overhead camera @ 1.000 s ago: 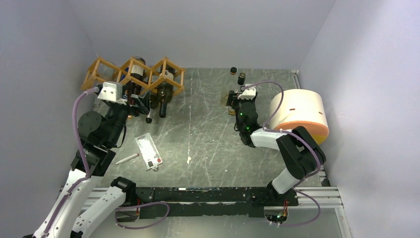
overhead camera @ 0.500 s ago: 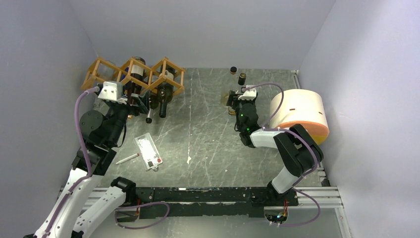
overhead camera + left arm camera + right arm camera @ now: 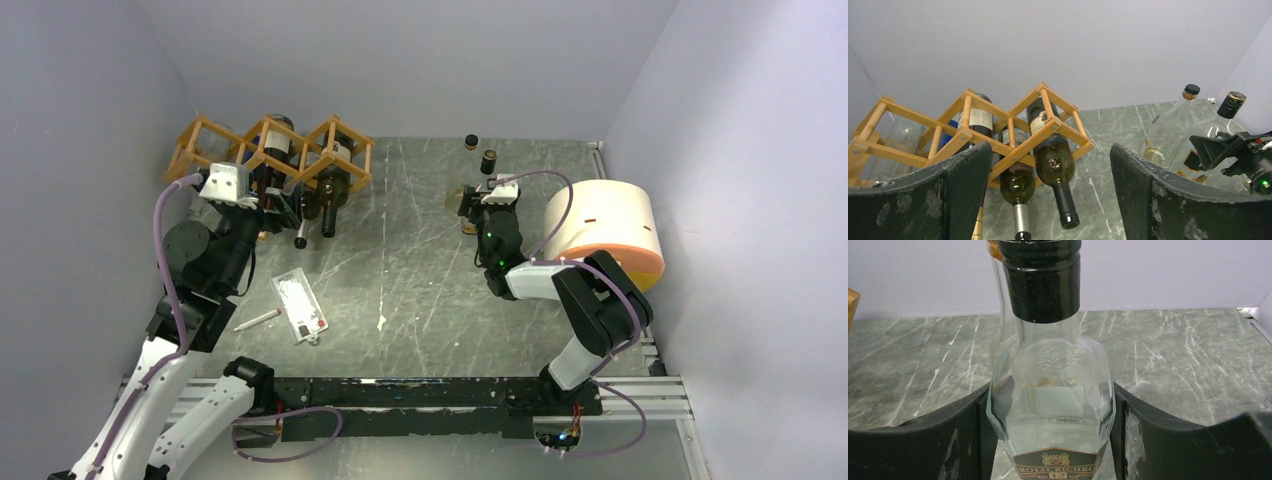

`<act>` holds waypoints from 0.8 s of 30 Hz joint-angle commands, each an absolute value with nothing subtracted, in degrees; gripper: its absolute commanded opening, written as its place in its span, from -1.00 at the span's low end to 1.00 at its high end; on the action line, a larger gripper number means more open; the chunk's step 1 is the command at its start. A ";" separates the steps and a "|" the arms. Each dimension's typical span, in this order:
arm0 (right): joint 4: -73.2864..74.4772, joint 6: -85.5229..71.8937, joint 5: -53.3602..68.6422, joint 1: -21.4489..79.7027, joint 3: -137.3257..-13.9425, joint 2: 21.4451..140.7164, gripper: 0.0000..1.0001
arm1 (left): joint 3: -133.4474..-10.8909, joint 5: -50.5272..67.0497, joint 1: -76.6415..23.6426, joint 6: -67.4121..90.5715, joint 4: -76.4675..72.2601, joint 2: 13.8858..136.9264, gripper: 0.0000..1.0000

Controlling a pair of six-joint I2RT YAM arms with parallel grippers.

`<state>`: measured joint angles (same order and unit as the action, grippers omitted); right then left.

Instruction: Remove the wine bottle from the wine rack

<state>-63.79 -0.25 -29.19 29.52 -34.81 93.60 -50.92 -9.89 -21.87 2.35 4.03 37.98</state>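
Noted left claw (image 3: 1049, 150) wide apart, empty; wine bottle (image 3: 1054, 165) dead ahead of it, neck-first in end cell of wine rack (image 3: 963, 134). Risk: closing off-centre, nudging second bottle (image 3: 1015, 185) just left of claw's line, or dragging rack across tabletop (image 3: 1118, 125). Noted right claw (image 3: 1050, 390) clamped on clear bottle (image 3: 1050, 370), liable to tip if jerked.

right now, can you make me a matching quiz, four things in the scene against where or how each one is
Things:
1. wine rack
2. left gripper
3. right gripper
4. cream cylinder

Places or states:
A. at the right edge of the table
B. closed on a clear bottle
C. far left corner, dark bottles in its cells
D. open and empty, facing the rack

Pairs: 1-C, 2-D, 3-B, 4-A
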 commanded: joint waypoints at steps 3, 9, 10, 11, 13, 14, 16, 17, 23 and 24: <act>-65.48 -2.64 -28.37 29.15 -34.84 90.23 0.68 | -50.26 -10.67 -21.35 2.54 1.87 38.40 0.82; -59.89 -4.48 -27.13 29.11 -33.00 84.77 1.00 | -50.03 -11.04 -21.27 2.72 1.78 38.81 0.82; -57.96 -4.86 -27.00 29.15 -32.89 83.60 1.00 | -49.95 -11.15 -21.27 2.75 1.79 38.84 0.81; -55.66 -5.29 -27.12 29.10 -32.99 82.20 1.00 | -49.87 -11.27 -21.27 2.73 1.76 38.97 0.82; -49.83 -6.85 -27.55 29.18 -33.33 79.11 1.00 | -49.68 -11.54 -21.27 2.81 1.80 39.16 0.82; -46.36 -7.84 -27.48 29.14 -33.58 77.21 1.00 | -49.66 -11.64 -21.27 2.81 1.69 39.26 0.82; -39.23 -9.68 -26.24 29.18 -34.05 73.32 0.99 | -49.51 -12.05 -21.27 2.81 1.63 39.53 0.82; -35.27 -10.66 -25.14 29.16 -34.47 71.50 0.99 | -49.43 -12.18 -21.27 2.83 1.64 39.63 0.82; -11.18 -14.56 -14.54 29.26 -37.62 60.43 1.00 | -48.98 -13.25 -21.24 2.81 1.52 41.48 0.84; -8.26 -15.12 -13.17 29.23 -37.91 58.84 1.00 | -48.99 -13.39 -21.25 2.81 1.50 41.93 0.86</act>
